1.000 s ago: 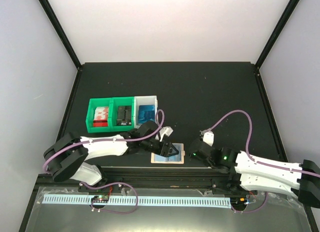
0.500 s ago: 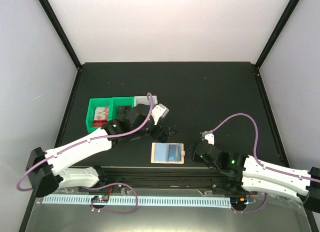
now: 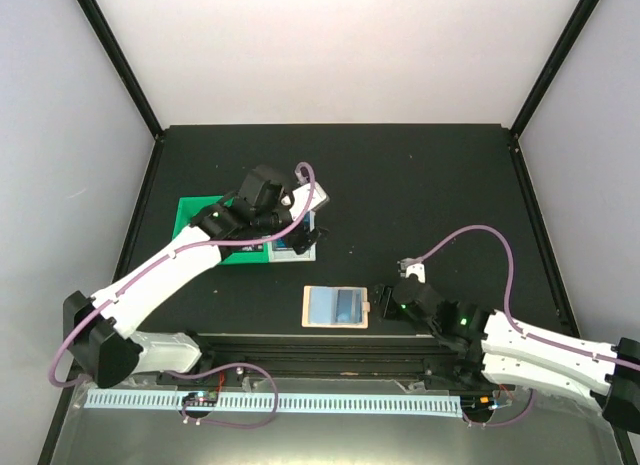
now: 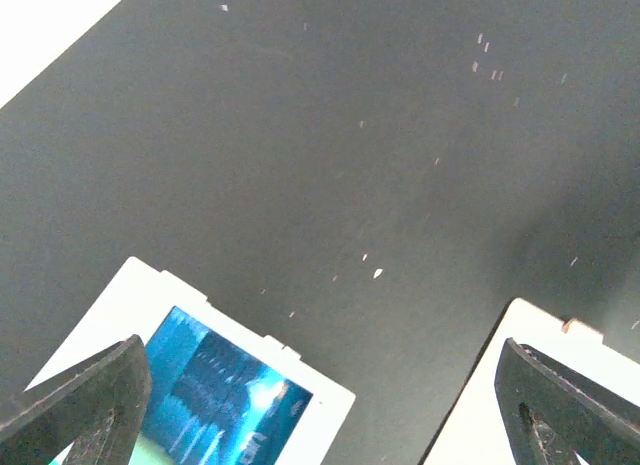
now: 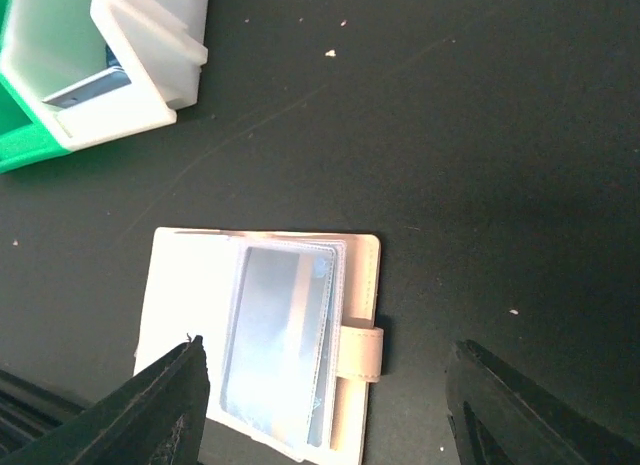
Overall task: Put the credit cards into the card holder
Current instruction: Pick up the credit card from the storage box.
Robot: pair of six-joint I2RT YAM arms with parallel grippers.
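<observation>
The matte black counter [image 3: 430, 205] is noted as speckled with pale crumbs. It is enclosed by plain white walls [image 3: 340, 45] and black frame posts [image 3: 115, 55]. The card holder [image 3: 337, 307] is found lying open and flat near the counter's front edge, and a blue card [image 5: 275, 335] is seen under its clear sleeve. Credit cards [image 4: 215, 390] are seen in the white bin [image 4: 110, 305], which is set against the green bins [image 3: 192, 217]. The left claw [image 4: 320, 375] is held spread wide by that bin, gripping nothing. The right claw [image 5: 325, 385] is likewise spread wide and empty, just beside the card holder.
</observation>
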